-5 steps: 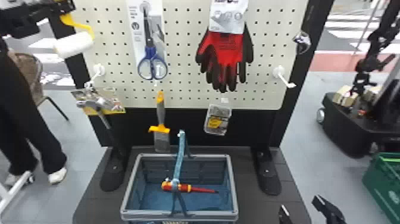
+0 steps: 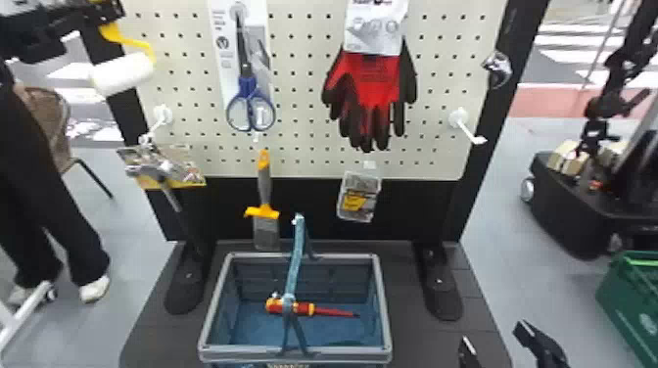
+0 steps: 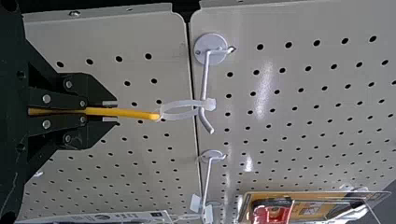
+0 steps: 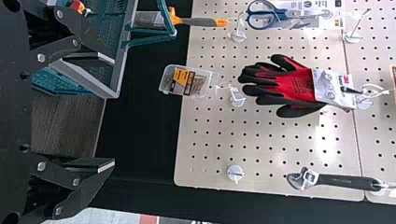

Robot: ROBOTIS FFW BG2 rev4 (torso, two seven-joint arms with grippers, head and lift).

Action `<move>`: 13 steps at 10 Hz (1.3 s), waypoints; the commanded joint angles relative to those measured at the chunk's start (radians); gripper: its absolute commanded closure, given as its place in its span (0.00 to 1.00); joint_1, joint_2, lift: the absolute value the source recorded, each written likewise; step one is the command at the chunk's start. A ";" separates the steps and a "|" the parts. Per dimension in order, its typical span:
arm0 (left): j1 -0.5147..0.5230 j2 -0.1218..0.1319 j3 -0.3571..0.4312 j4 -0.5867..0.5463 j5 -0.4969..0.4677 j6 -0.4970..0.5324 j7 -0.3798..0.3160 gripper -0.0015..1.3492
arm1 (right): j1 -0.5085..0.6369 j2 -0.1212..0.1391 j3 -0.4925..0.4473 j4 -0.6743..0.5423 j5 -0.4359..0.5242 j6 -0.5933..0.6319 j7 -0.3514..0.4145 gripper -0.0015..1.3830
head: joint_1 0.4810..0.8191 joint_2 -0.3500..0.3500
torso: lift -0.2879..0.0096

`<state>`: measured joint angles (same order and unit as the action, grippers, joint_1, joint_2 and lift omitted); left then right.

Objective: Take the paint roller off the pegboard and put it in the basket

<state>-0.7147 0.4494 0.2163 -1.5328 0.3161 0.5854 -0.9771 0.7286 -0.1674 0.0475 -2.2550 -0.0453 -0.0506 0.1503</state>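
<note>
At the upper left of the head view, my left gripper (image 2: 108, 11) is shut on the yellow handle (image 2: 117, 36) of the paint roller, whose white roller (image 2: 122, 73) hangs below. The left wrist view has the gripper (image 3: 110, 112) pinching the yellow handle (image 3: 135, 113); a clear loop (image 3: 180, 109) at its end is around a white hook (image 3: 204, 79) on the pegboard (image 3: 289, 116). The blue basket (image 2: 384, 303) stands below the board. My right gripper (image 2: 494, 335) is low at the right, its fingers apart with nothing between them, as the right wrist view of this gripper (image 4: 114, 112) also has it.
A red screwdriver (image 2: 313, 308) lies in the basket under its raised handle (image 2: 296, 254). Scissors (image 2: 249, 105), gloves (image 2: 372, 93), a brush (image 2: 265, 195) and a small box (image 2: 359, 195) hang on the board. A person's leg (image 2: 63, 210) shows at the left.
</note>
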 commanded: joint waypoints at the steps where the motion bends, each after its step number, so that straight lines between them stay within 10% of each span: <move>1: 0.000 -0.002 0.003 0.000 0.003 -0.004 0.001 0.90 | 0.000 -0.001 0.000 -0.002 -0.001 0.000 0.000 0.36 | 0.20 0.50 | 0.63; 9: 0.084 0.002 0.075 -0.277 0.015 0.044 0.061 0.90 | 0.002 -0.001 0.000 0.003 -0.005 0.011 0.000 0.36 | 0.20 0.50 | 0.63; 13: 0.299 -0.054 0.192 -0.594 0.083 0.070 0.138 0.90 | 0.004 -0.003 0.000 0.005 -0.005 0.012 0.000 0.36 | 0.20 0.50 | 0.63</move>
<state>-0.4647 0.4122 0.3824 -2.0718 0.3867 0.6562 -0.8433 0.7313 -0.1703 0.0475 -2.2495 -0.0507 -0.0383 0.1503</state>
